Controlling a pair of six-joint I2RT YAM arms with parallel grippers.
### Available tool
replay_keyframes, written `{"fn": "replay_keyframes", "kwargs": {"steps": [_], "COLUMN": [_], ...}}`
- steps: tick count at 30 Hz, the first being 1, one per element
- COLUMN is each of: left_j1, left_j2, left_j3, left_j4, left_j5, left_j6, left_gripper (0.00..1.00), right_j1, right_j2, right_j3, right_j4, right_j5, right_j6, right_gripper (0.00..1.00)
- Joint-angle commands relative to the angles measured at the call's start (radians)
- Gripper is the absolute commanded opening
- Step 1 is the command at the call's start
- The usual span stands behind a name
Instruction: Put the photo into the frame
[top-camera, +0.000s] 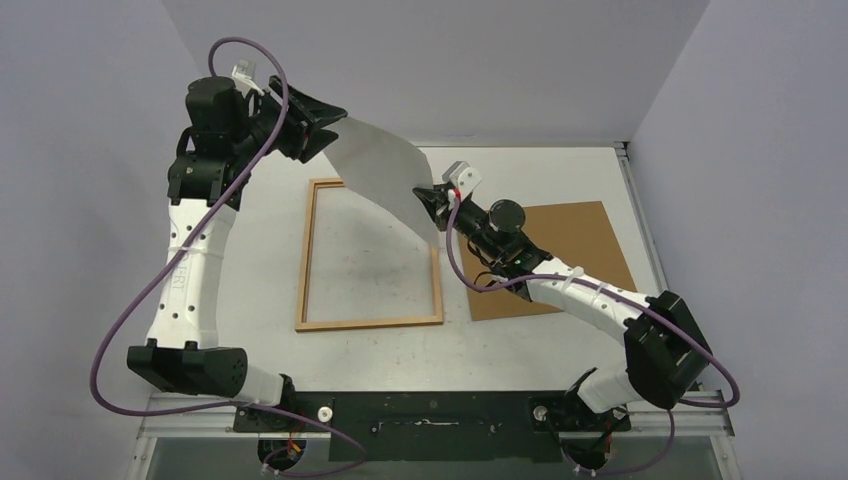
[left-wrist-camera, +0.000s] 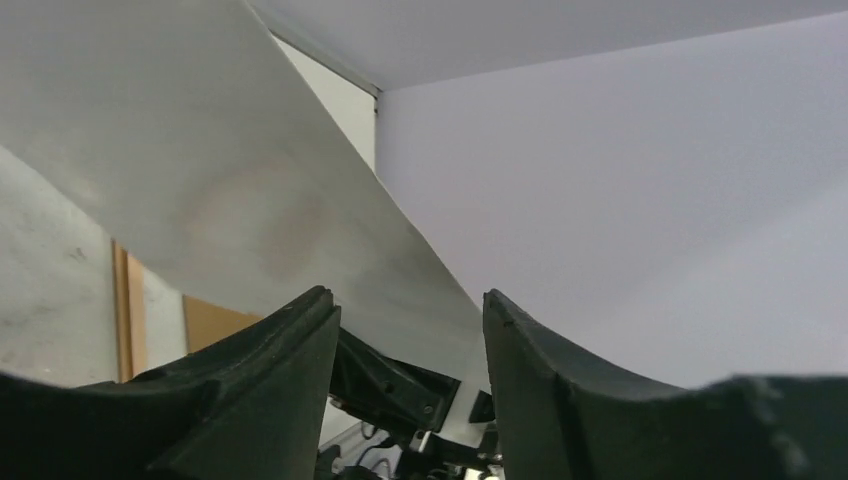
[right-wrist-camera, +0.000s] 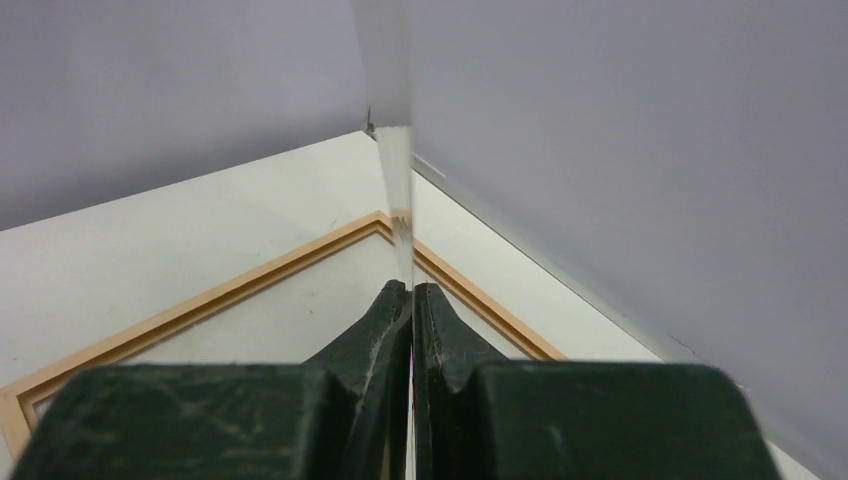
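**Photo held up over the frame, pinched at one end only**

The photo (top-camera: 385, 175) is up off the table with its white back showing, bowed like a sail between the two grippers. Part of its right edge sits in the right gripper (top-camera: 432, 198), whose jaws are pressed together on the sheet. From that wrist the paper is seen edge-on, rising straight out from between the two fingers (right-wrist-camera: 370, 340).

The opposite, upper end of the sheet reaches the left gripper (top-camera: 335, 125), but those jaws stand spread. From that wrist there is a plain gap between the fingers (left-wrist-camera: 290, 350). The sheet sweeps across above and beyond their tips, with its edge running down into the gap. I can't tell whether it touches either finger.

The frame (top-camera: 370, 322) lies flat on the table (top-camera: 400, 360), below both sets of jaws, and bare tabletop shows through its opening. The right jaws hang over its right rail near the far end. The left jaws are raised up beyond its far left corner, so the photo slants over the far part of the frame without resting in it.

Out to the right of the right jaws, a brown panel (top-camera: 585, 240) lies flat under that arm, near the frame but apart from it.
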Motion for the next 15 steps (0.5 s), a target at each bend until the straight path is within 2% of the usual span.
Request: {"fn": "replay_keyframes", "kwargs": {"steps": [1,3,5,10,15], "left_j1": [0.009,0.01,0.011,0.013,0.02], "left_j2": [-0.067,-0.092,-0.11,-0.145,-0.161], "left_j3": [-0.006,-0.02,-0.032,-0.048,-0.014], "left_j4": [0.048,0.038,0.032,-0.006,-0.08], "left_j5": [-0.077,-0.112,-0.147,-0.217,-0.269], "left_j6": [0.075,0.117,0.152,0.266,0.369], "left_gripper": [0.62,0.73,0.79,0.84,0.84], "right_j1": [-0.017,-0.018,-0.023,-0.036,-0.048], "right_j2": [-0.084,-0.101,-0.112,-0.114,-0.096], "right_j3": [0.091,0.111,0.146,0.267,0.412], "right_j4": [-0.081,-0.127,-0.185,-0.359,-0.552], "right_j5": [-0.058,-0.061,-0.057,-0.052,-0.015], "right_j6": [0.061,0.07,0.092,0.209,0.374], "right_gripper": [0.0,0.0,0.0,0.0,0.0]}}
